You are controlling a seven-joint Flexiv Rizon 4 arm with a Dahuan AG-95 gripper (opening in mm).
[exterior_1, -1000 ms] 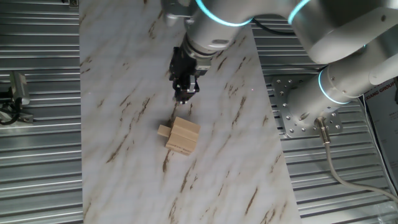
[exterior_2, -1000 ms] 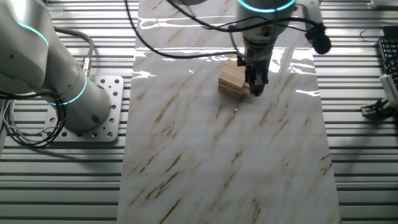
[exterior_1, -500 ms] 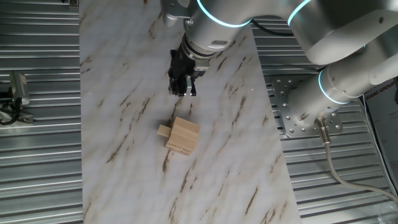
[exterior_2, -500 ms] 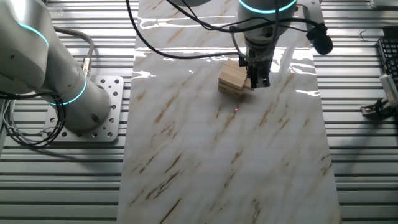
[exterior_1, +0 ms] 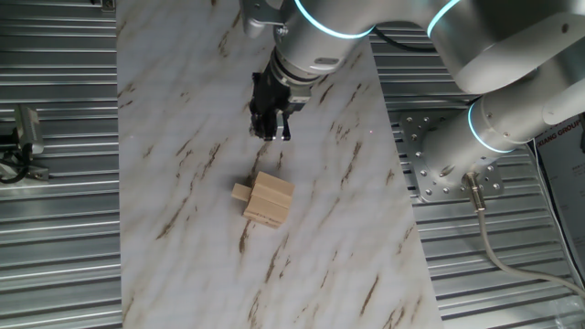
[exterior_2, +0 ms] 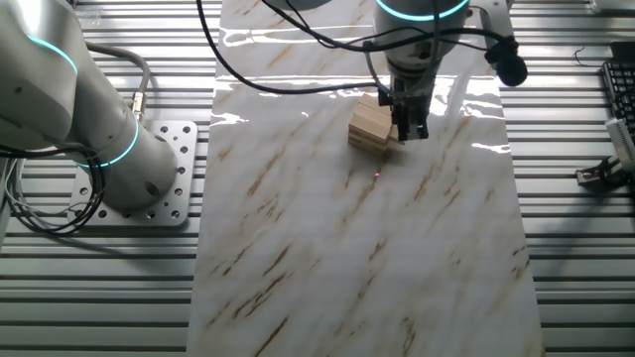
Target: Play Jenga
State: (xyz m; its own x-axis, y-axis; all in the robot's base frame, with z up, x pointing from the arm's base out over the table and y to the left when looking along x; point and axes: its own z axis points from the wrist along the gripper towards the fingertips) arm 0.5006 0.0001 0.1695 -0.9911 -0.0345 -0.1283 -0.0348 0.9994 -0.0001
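The Jenga stack (exterior_1: 269,199) is a small pile of pale-tan wooden blocks in crosswise layers on the marble-patterned table. One block (exterior_1: 240,192) sticks out of its left side. The stack also shows in the other fixed view (exterior_2: 369,125), partly behind the gripper. My gripper (exterior_1: 271,134) hangs above the table just beyond the stack, apart from it. Its dark fingers stand apart with nothing between them. In the other fixed view the gripper (exterior_2: 412,131) is right beside the stack's right edge.
The marble-patterned board (exterior_1: 192,110) lies on a ribbed metal bench (exterior_1: 55,228). The arm's base plate (exterior_1: 439,169) is bolted to the right of the board. A second robot base (exterior_2: 149,178) stands left of the board in the other fixed view.
The gripper has stayed where it was. The stack and its protruding block have not moved.
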